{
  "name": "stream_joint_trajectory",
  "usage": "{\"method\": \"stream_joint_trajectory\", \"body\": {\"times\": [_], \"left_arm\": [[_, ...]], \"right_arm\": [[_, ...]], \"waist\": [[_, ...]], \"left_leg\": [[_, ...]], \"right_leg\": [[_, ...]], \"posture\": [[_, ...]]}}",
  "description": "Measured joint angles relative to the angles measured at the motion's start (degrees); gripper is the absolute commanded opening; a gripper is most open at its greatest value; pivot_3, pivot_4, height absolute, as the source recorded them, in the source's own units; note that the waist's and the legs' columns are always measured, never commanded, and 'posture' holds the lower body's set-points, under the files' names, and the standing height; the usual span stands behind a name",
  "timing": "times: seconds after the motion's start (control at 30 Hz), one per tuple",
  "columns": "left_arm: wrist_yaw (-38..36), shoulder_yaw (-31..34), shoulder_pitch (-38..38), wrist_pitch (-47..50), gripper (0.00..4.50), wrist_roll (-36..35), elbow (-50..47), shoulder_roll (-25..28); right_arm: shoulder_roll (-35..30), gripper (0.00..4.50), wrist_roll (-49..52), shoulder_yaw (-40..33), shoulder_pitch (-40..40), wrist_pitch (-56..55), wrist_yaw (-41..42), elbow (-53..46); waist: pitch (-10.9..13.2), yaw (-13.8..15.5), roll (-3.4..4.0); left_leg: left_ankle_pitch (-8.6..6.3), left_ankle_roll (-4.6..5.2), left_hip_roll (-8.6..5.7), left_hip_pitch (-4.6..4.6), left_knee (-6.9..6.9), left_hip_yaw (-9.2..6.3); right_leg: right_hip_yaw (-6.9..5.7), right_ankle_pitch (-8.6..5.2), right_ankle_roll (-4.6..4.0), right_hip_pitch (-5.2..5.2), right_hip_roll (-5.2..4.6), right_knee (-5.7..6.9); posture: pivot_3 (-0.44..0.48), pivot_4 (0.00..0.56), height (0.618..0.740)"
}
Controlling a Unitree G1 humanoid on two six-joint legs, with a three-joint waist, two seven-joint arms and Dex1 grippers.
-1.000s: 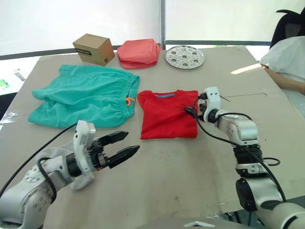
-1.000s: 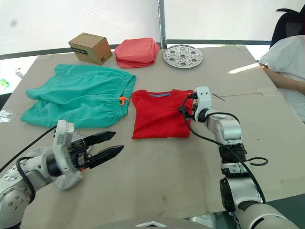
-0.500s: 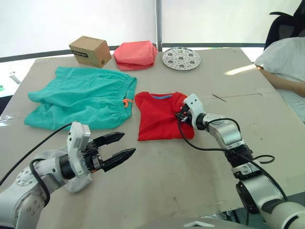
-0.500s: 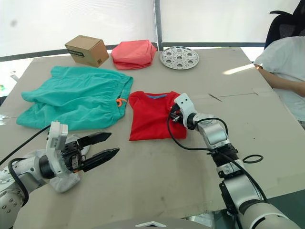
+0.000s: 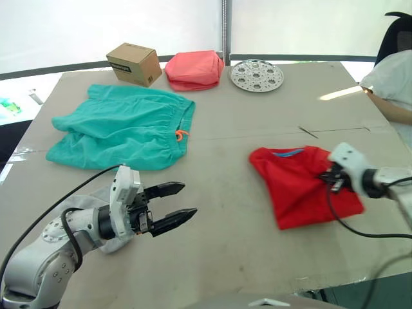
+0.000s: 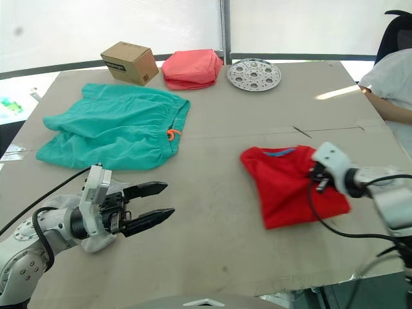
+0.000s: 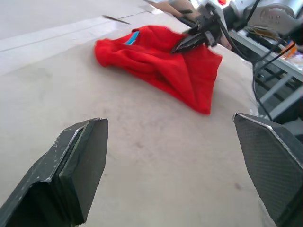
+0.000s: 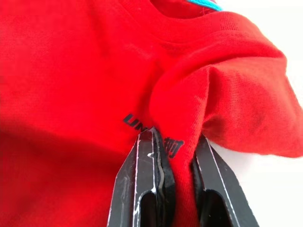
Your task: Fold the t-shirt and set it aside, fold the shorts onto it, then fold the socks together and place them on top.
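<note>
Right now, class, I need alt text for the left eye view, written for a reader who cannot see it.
The right gripper grips a folded red t-shirt lying on the right of a tan table. On the left, the open left gripper hovers above the table in front of spread teal shorts. A cardboard box, pink cloth bundle and metal plate line the far edge.

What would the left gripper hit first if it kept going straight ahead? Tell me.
Probably the bright red folded t-shirt, with bare table before it. The open left gripper points toward it; depth is uncertain.
</note>
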Motion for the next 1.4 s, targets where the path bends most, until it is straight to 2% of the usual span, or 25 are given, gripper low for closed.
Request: {"method": "stream_joint_trajectory", "body": {"times": [0.1,0.2,0.43,0.7,0.73,0.77,0.83,0.93,1.0,1.2,1.4], "left_arm": [[-0.2,-1.6,-1.8,-0.4,4.50,0.0,-0.4,0.0],[-0.3,-3.1,-2.9,-0.5,4.50,0.0,-0.5,0.0],[-0.5,-5.3,-5.7,-1.0,4.50,0.4,-0.6,0.0],[-2.6,-6.6,-5.9,-1.8,4.50,0.4,-2.3,0.5],[-2.8,-6.8,-5.9,-1.9,4.50,0.4,-2.6,0.6],[-3.0,-6.9,-6.0,-2.1,4.50,0.4,-3.0,0.6],[-3.3,-7.0,-6.0,-2.2,4.50,0.4,-3.0,0.7],[-3.7,-7.6,-6.0,-2.8,4.50,0.9,-3.0,0.7],[-3.9,-8.1,-5.9,-3.1,4.50,1.0,-3.0,0.7],[-3.9,-9.8,-8.4,-3.3,4.50,1.3,-2.6,0.5],[-2.3,-11.1,-12.2,-2.2,4.50,0.6,-1.8,-0.3]], "right_arm": [[-4.4,0.04,-0.1,-4.7,3.4,-3.7,1.3,1.6],[-5.6,0.04,-0.8,-6.1,3.8,-7.6,1.6,7.5],[-7.0,0.04,-5.3,-3.4,-2.2,-19.9,2.7,25.8],[-7.5,0.04,-8.3,-0.7,-8.4,-29.1,6.4,39.1],[-7.5,0.86,-8.3,-0.4,-8.8,-29.8,6.8,39.8],[-7.5,1.17,-8.3,-0.3,-9.1,-30.5,7.3,40.5],[-7.5,2.10,-8.3,-0.1,-9.0,-31.3,7.4,41.1],[-7.5,3.78,-7.5,-1.1,-7.6,-31.3,7.3,40.2],[-7.5,4.44,-6.7,-2.3,-5.9,-31.1,7.2,39.0],[-7.1,4.44,-1.7,-10.0,0.9,-29.7,6.6,31.3],[-2.4,4.44,5.4,-18.7,8.0,-26.8,5.9,17.3]], "waist": [[0.0,0.2,-0.09],[0.0,0.2,-0.12],[0.0,0.1,-0.10],[0.0,0.1,-0.09],[0.0,0.1,-0.09],[0.0,0.1,-0.09],[0.0,0.2,-0.08],[0.0,0.2,-0.07],[0.0,0.2,-0.07],[0.0,0.2,-0.06],[0.0,0.3,-0.08]], "left_leg": [[0.00,0.00,0.06,0.01,0.00,-0.06],[0.00,0.00,0.02,0.00,0.04,-0.03],[0.00,0.03,-0.03,0.00,0.10,0.00],[0.01,0.04,-0.04,0.00,0.09,0.01],[0.01,0.04,-0.03,0.00,0.11,0.01],[0.01,0.04,-0.03,0.00,0.11,0.01],[0.01,0.04,-0.04,0.01,0.13,0.01],[0.01,0.04,-0.04,0.01,0.13,0.01],[0.01,0.03,-0.04,0.01,0.13,0.01],[0.02,0.03,-0.05,0.05,0.15,0.02],[0.02,0.03,-0.03,0.07,0.16,-0.01]], "right_leg": [[-0.05,-0.03,0.05,-0.01,0.09,-0.02],[-0.02,-0.04,0.06,0.00,0.03,-0.04],[0.06,0.05,-0.07,0.04,0.06,-0.02],[0.07,0.06,-0.08,0.07,0.07,-0.02],[0.08,0.06,-0.08,0.08,0.08,-0.02],[0.08,0.06,-0.07,0.09,0.07,-0.02],[0.08,0.06,-0.07,0.11,0.07,-0.01],[0.08,0.06,-0.07,0.12,0.07,-0.01],[0.08,0.06,-0.08,0.13,0.07,-0.01],[0.09,0.06,-0.04,0.16,0.08,0.04],[0.11,0.05,0.01,0.20,0.13,0.05]], "posture": [[0.000,0.150,0.740],[0.000,0.150,0.740],[0.000,0.150,0.740],[0.000,0.150,0.740],[0.000,0.150,0.740],[0.000,0.150,0.740],[0.000,0.150,0.740],[0.000,0.150,0.740],[0.000,0.150,0.740],[0.000,0.150,0.740],[0.000,0.150,0.740]]}}
